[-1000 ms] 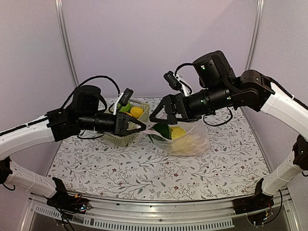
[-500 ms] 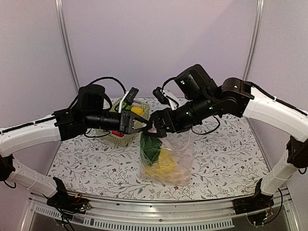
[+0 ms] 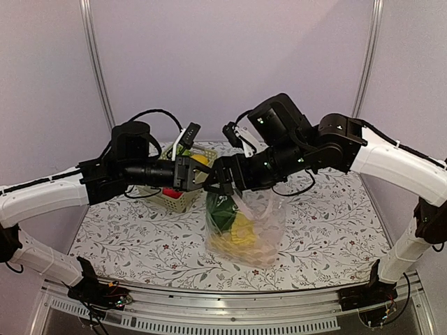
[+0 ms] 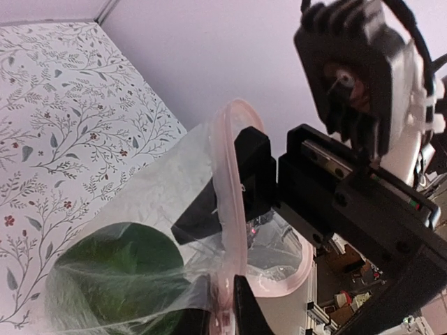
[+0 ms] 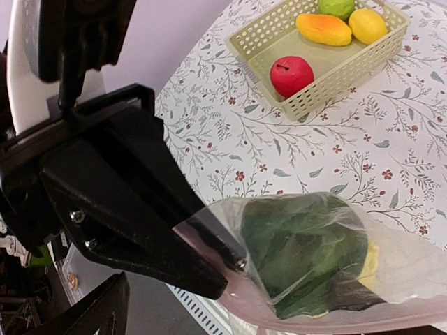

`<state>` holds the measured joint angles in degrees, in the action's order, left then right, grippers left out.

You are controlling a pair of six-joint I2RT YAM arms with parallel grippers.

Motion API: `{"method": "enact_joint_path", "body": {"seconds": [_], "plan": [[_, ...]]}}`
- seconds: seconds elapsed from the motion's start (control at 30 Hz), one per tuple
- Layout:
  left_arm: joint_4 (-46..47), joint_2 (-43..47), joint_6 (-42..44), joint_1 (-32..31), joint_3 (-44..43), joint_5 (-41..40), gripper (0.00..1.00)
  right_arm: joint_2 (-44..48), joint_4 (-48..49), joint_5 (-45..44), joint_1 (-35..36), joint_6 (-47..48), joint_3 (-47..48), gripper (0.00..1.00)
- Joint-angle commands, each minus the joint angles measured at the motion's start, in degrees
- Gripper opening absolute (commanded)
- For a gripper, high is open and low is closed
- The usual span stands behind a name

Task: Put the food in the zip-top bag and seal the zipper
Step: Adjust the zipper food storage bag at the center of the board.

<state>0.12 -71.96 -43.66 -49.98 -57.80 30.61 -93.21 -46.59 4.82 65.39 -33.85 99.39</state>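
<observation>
While the left gripper stayed clamped on the zipper, the zip-top bag had been pulled upright (dark green vegetable inside), and the right gripper, jaws wide and empty, had closed in, probably to spread its mouth.

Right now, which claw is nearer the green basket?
Left. The left claw, shut on the bag, hangs beside the basket; the open right claw faces it from farther right.

- Check the zip-top bag: clear, crinkly, hanging upright.
- Check the zipper: a pale pink strip, unsealed, looped open.
- Inside the bag, the dark green vegetable sits above the yellow-white cabbage.
- The red round fruit, small yellow fruit and green apple lie in the basket.
</observation>
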Motion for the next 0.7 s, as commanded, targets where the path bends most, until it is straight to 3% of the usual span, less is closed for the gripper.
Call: {"method": "enact_joint_path", "body": {"seconds": [0.0, 0.07, 0.1, 0.2, 0.27, 0.33, 0.47, 0.67], "plan": [[3.23, 1.77, 1.08, 0.23, 1.90, 1.12, 0.09, 3.51, 2.93, -11.86, -0.54, -7.44, -0.38, 0.99], [1.69, 3.07, 3.15, 0.23, 1.96, 0.45, 0.12, 4.39, 3.45, -13.01, -0.71, -7.55, 0.59, 0.99], [0.44, 3.81, 4.46, 0.23, 1.64, -0.59, 0.18, 4.78, 4.64, -12.62, -0.89, -7.62, 0.65, 0.99], [-7.31, 6.28, 10.26, 0.23, -0.32, -5.08, 0.64, 6.81, 9.71, -11.08, -1.21, -8.56, -0.47, 0.99], [-10.47, 9.71, 13.89, 0.23, -0.26, -11.22, 0.82, 7.57, 10.02, -13.21, -1.22, -8.78, -0.19, 0.99], [-10.90, 14.23, 15.80, 0.27, 1.54, -17.86, 0.94, 8.13, 9.04, -17.31, -1.20, -8.86, -0.37, 0.99], [-10.33, 21.06, 18.88, -0.34, 4.53, -22.26, 1.00, 8.98, 8.16, -23.41, -1.21, -10.20, -1.40, 0.99], [-7.94, 19.83, 23.89, -6.91, 5.48, -25.21, 1.00, 6.67, 8.42, -23.76, -1.18, -12.15, -0.52, 0.99]]}}
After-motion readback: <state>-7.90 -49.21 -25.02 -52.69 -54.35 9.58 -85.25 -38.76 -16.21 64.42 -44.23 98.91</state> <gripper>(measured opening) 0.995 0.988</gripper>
